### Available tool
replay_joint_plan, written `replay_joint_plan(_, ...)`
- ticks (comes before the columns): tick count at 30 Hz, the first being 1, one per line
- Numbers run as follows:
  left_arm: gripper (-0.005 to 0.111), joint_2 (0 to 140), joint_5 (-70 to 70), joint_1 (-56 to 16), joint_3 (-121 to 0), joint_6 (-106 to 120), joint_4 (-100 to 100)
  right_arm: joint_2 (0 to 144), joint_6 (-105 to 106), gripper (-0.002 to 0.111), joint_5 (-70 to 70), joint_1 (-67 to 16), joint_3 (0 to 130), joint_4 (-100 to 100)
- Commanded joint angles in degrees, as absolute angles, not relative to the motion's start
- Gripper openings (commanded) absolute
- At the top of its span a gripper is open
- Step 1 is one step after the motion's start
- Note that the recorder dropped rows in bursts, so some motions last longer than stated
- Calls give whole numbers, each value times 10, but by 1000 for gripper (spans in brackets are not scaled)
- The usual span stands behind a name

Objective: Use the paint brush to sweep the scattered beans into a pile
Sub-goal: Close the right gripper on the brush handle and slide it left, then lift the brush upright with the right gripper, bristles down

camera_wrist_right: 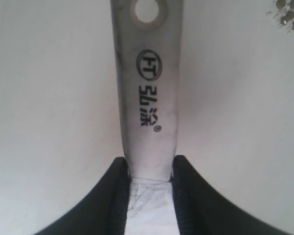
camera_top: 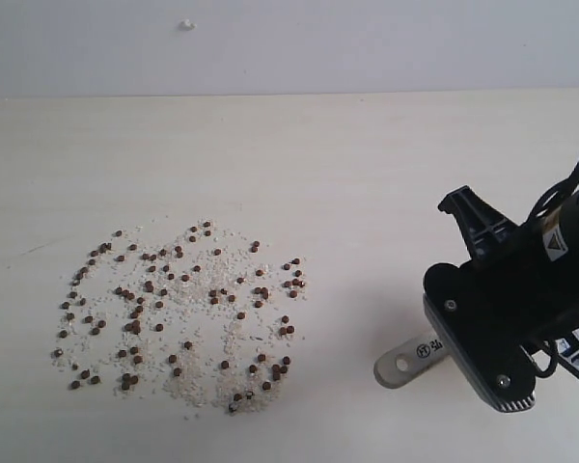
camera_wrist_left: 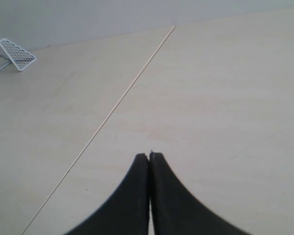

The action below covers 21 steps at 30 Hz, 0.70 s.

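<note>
Your right gripper [camera_wrist_right: 149, 169] clamps the paint brush [camera_wrist_right: 148, 98] handle between its jaws, the holed end jutting past the tips; the beans [camera_top: 174, 309] lie scattered well beyond it. Your left gripper [camera_wrist_left: 149, 155] has its jaws pressed together.

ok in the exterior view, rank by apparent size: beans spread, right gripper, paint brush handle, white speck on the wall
1. beans, as a spread
2. right gripper, possibly enlarged by nearness to the camera
3. paint brush, only its handle end showing
4. white speck
</note>
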<state>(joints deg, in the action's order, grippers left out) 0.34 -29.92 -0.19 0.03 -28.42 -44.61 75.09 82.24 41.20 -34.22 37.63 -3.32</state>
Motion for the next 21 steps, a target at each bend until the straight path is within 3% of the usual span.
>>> replay_joint_plan(1,0,0,-299,-5,0,-289,-447,747,799,0,384,-340,381,-29)
replay_joint_plan(14,0,0,-299,-5,0,-289,-447,744,656,0,306,-340,381,-29)
replay_joint_plan(21,0,0,-299,-5,0,-289,-447,714,364,0,231,-339,381,-47)
